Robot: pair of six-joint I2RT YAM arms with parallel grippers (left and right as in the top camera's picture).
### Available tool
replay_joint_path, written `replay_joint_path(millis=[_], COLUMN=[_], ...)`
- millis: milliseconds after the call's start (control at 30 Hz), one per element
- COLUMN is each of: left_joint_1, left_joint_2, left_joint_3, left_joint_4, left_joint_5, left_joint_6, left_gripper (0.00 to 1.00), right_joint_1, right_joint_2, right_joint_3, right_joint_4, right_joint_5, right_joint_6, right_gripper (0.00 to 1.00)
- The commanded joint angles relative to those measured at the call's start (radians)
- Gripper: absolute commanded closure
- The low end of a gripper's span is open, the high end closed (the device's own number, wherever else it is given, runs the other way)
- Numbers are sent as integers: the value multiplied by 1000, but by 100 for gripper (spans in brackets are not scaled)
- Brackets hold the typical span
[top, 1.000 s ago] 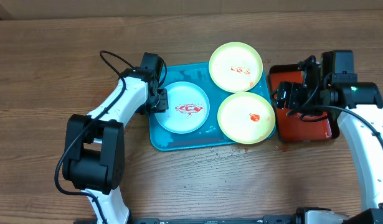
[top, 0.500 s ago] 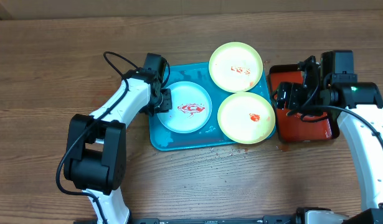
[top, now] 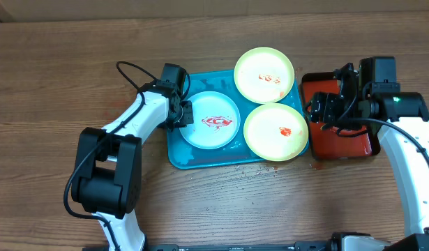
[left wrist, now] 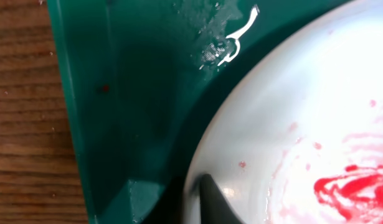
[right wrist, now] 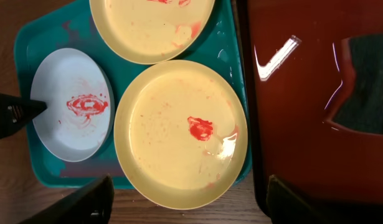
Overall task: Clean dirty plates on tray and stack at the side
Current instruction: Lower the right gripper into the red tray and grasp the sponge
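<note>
The overhead camera looks straight down on the whole worktop [top: 54, 77]. The left wrist camera sits very close over a corner of the tray [left wrist: 116, 93] and the pale blue plate [left wrist: 291, 99]. The right wrist camera looks down from higher and shares that plate.

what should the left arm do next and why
Probably close the left gripper on the left rim of the blue plate and lift it a little. One fingertip sits just inside that rim, and the plate lies flat on the tray with red sauce in it, so it seems to need a firm grip first.
</note>
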Motion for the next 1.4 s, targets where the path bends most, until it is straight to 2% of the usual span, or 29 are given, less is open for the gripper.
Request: replay_joint_path(millis=[0, 33, 200, 367, 500, 667, 833, 933, 1033, 1233, 1367], left_joint_1=[-3, -2, -2, -2, -2, -2, -2, -2, -2, -2, -2], left_joint_2=[18, 18, 18, 18, 18, 18, 18, 18, 18, 18, 18], left_joint_3=[-36, -36, -36, -36, -36, -36, -36, -36, -36, -36, -36], left_joint_4=[7, 8, 11, 11, 10, 9, 7, 8, 11, 14, 14], left_joint_5=[-2, -2, -5, -5, -5, -5, -5, -5, -5, -5, -5], left_joint_6=[-7, -6, -7, -2, -2, 5, 5, 5, 5, 5, 5], left_gripper=[96, 96, 96, 96, 96, 96, 96, 96, 96, 96, 96], right_joint_1=[6, 6, -23, -72, -96, -137, -211, -227, -225, -210, -210], right_joint_2=[0, 0, 0, 18, 92, 215, 346, 391, 423, 481, 526], right_joint_3=[20, 20, 34, 93, 121, 121, 120, 117, 116, 102, 102], right_joint_4=[3, 5, 15, 7, 40, 73, 68, 70, 78, 124, 134], right_joint_5=[-6, -6, 96, 221, 286, 288, 287, 281, 254, 245, 249], right_joint_6=[-3, 0, 125, 151, 119, 81, 11, 11, -13, -14, -11], right_gripper=[30, 36, 47, 57, 56, 38, 34, 39, 53, 53, 60])
